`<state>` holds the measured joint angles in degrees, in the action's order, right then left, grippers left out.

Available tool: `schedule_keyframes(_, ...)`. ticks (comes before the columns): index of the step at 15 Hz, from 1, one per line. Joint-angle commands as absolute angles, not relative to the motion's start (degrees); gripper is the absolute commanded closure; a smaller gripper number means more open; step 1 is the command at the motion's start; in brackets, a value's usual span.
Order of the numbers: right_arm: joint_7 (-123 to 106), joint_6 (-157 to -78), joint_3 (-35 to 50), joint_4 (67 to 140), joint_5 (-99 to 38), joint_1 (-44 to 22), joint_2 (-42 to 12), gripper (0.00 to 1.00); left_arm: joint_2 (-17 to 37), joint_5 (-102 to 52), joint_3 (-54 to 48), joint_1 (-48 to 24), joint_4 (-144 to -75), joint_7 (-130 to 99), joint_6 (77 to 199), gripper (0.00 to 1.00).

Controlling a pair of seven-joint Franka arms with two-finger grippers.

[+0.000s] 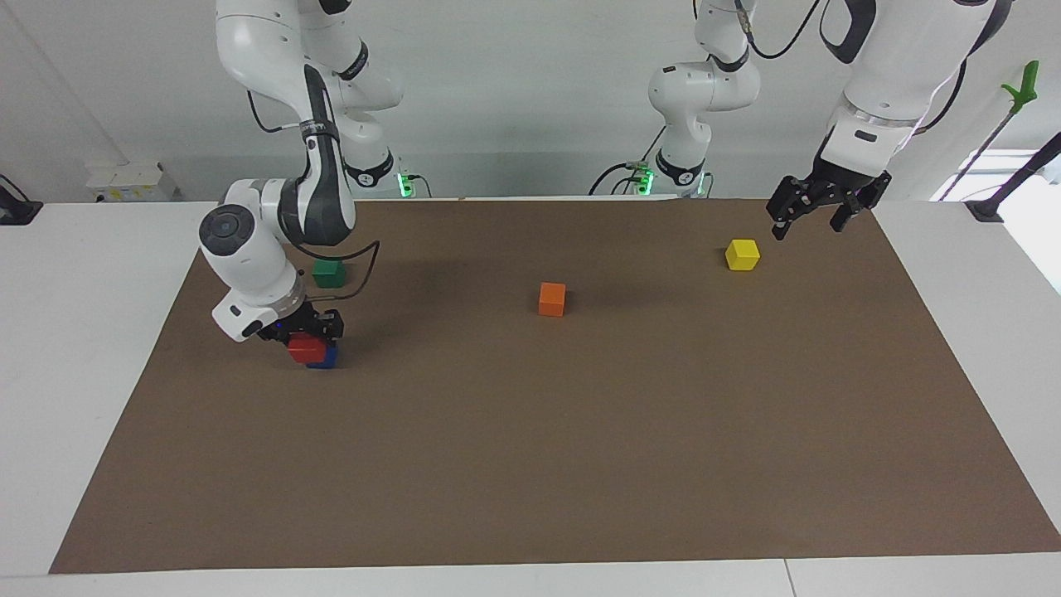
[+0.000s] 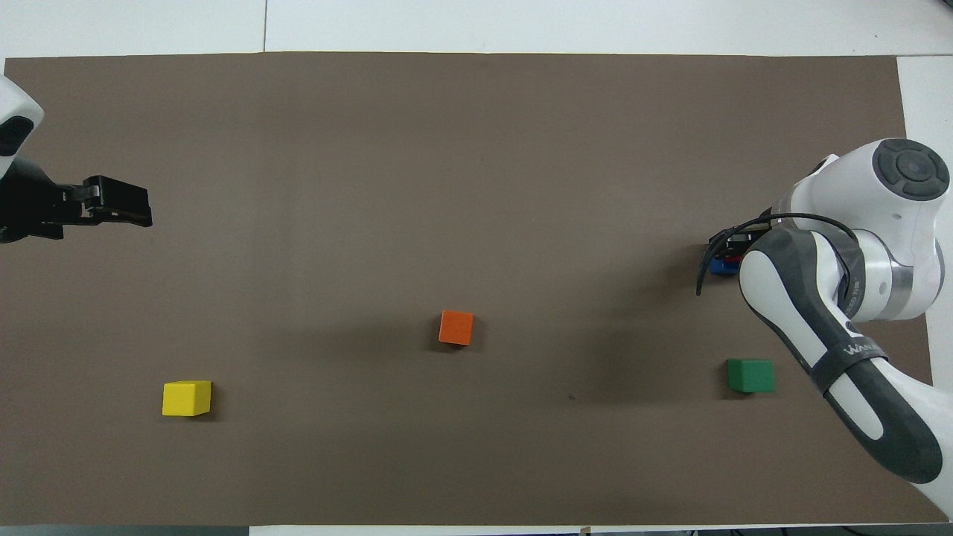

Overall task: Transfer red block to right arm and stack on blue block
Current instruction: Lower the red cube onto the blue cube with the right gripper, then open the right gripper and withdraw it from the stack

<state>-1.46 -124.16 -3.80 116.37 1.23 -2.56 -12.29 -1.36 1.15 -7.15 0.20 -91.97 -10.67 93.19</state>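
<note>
A: Right claw [image 1: 308, 328] sits on the red block [image 1: 306, 350], which rests atop the blue block [image 1: 326, 357], near the brown mat's [image 1: 530, 464] edge at the right arm's end. Whether it grips I cannot tell.

B: Obstacles?

A: Green cube [image 1: 328, 273] nearby, nearer the robots. Orange cube [image 1: 552, 298] mid-bench. Left claw [image 1: 816, 211], fingers parted, hangs by the yellow cube [image 1: 742, 254].

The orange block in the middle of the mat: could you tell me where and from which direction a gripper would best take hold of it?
Probably from straight above, with the fingers closing on two opposite upright faces. The orange block is a small plain cube lying flat on the brown mat, standing apart from the other blocks, so its top and all four sides are open to a gripper.
</note>
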Motion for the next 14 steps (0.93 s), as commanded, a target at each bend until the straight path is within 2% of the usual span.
schedule_keyframes(1,-0.2,-124.3,-3.4,116.6,1.8,-2.0,-11.9,0.00,-2.5,0.6,-6.8,-0.1,-92.7,-10.3,93.0,0.00)
schedule_keyframes(3,-0.3,-123.0,-3.4,115.9,1.8,-2.0,-11.3,0.00,-2.5,0.6,-6.7,0.0,-92.7,-10.3,93.0,0.00)
schedule_keyframes(7,-3.9,-113.8,-3.5,109.1,1.8,-1.9,-8.4,0.00,-2.5,0.6,-6.7,0.0,-92.7,-10.3,93.0,0.00)
schedule_keyframes(12,-11.9,-110.5,-4.0,105.5,1.6,-0.4,-2.6,0.00,-2.5,0.6,-6.7,0.0,-92.7,-10.3,93.0,0.00)
schedule_keyframes(14,-12.0,-103.7,-4.0,101.1,1.3,-0.5,-1.6,0.00,-2.5,0.6,-6.8,0.0,-92.7,-10.3,93.0,0.00)
